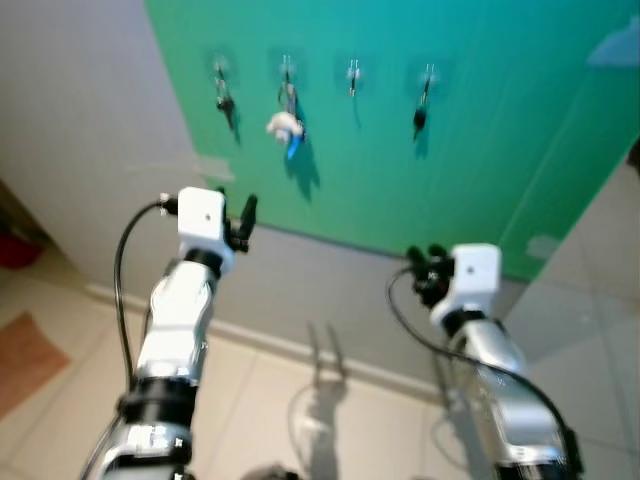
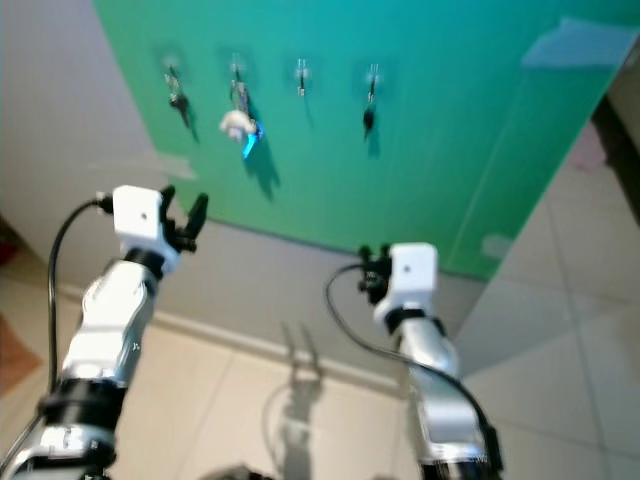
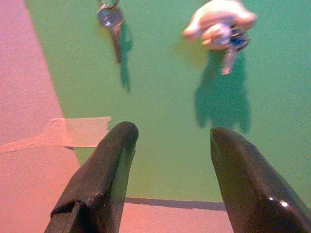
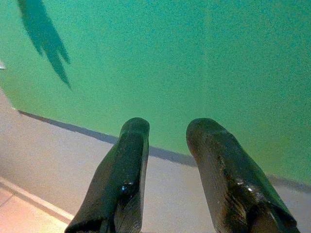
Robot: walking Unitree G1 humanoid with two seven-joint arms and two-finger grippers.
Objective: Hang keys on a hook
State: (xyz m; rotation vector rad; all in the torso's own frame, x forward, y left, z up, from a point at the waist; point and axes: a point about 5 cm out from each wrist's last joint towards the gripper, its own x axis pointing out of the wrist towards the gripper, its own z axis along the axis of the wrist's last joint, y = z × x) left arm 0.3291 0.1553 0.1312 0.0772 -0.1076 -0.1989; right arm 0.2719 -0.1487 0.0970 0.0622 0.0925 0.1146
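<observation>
Key bunch with white fob [image 1: 287, 127] is seen hung on the second hook [image 1: 286, 66], upper centre, long axis vertical. Left pincer [image 1: 236, 213] is held empty, fingers parted, below it and nearer. Right pincer [image 1: 424, 262] parted, empty, lower right.
</observation>
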